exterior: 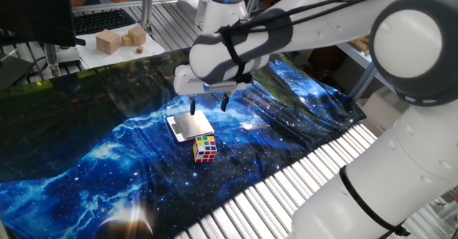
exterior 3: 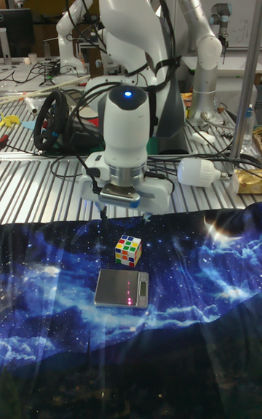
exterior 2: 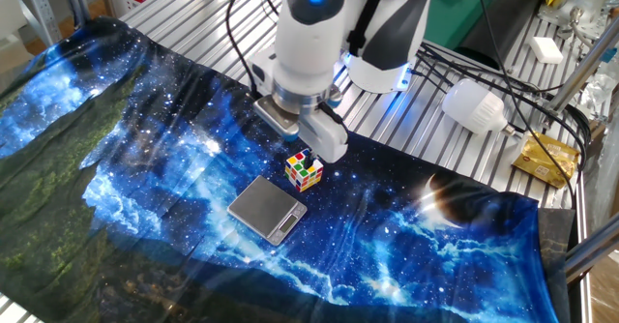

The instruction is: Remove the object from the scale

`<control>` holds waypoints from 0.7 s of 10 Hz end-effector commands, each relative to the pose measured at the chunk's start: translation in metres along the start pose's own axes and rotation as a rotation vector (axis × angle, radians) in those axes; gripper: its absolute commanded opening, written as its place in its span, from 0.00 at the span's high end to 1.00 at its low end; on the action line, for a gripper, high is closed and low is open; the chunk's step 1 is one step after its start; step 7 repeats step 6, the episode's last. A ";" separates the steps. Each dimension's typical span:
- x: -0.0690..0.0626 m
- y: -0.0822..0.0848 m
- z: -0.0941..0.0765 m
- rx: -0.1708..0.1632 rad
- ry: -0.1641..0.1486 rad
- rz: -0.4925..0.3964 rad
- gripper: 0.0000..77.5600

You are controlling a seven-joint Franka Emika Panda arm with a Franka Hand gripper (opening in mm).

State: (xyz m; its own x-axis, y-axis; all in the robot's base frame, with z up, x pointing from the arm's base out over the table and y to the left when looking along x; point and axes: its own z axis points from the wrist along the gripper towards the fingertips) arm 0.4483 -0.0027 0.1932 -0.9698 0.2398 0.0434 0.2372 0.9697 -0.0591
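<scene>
The puzzle cube (exterior: 205, 148) (exterior 2: 304, 169) (exterior 3: 129, 249) rests on the blue galaxy cloth, right beside the scale and off its plate. The scale (exterior: 186, 127) (exterior 2: 266, 208) (exterior 3: 121, 288) is a thin silver-grey square with nothing on top. My gripper (exterior: 209, 106) (exterior 3: 124, 215) hangs open and empty above the cloth, a little above and behind the cube. Both dark fingers (exterior: 193, 108) point down, apart from the cube. In the other fixed view a dark fingertip shows in front of the cube.
Plain wooden blocks (exterior: 108, 41) lie on a white tray (exterior: 91, 54) at the back left, near a keyboard (exterior: 100, 19). A white bulb (exterior 2: 474, 105) and a yellow packet (exterior 2: 542, 159) sit on the slatted table beyond the cloth (exterior 2: 145, 168).
</scene>
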 end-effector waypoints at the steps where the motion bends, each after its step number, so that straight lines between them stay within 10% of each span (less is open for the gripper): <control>1: -0.005 -0.003 -0.007 -0.007 0.002 -0.023 0.00; 7: -0.006 -0.008 -0.019 -0.006 0.005 -0.040 0.00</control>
